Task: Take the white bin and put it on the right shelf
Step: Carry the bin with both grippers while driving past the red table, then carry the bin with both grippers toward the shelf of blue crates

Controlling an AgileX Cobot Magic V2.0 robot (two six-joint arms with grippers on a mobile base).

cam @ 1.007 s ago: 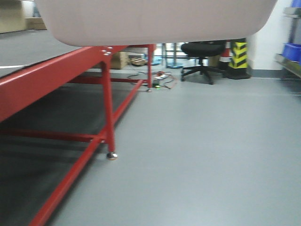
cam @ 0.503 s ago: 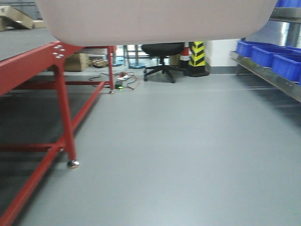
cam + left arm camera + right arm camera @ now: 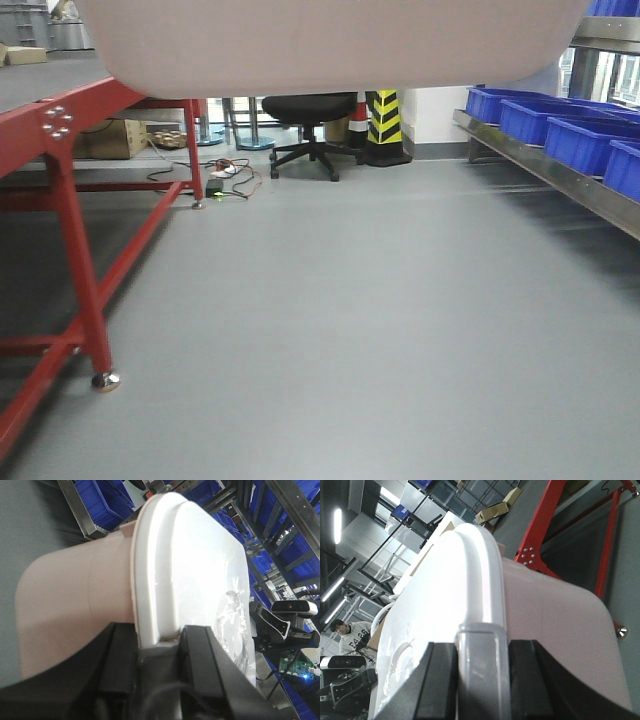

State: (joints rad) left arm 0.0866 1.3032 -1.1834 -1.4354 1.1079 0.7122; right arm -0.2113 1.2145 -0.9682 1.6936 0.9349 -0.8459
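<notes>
Your left pincer (image 3: 159,642) stays clenched on the lid rim of the white bin (image 3: 190,580). Your right pincer (image 3: 482,667) stays clenched astride its grey handle (image 3: 482,652). The bin hangs in the air between them, still filling 12 o'clock of the front view as it did a second ago. Below it the scene has swung: the red-framed tabletop (image 3: 30,135) has slid further out at 9 o'clock. The right shelf (image 3: 560,178) with its blue bins (image 3: 580,140) now runs along 3 o'clock, well apart from the bin. In the front view the bin's top is cut off and neither pincer shows. Far off in the right wrist view, the lettering on a person's shirt (image 3: 350,632) is too small to read.
</notes>
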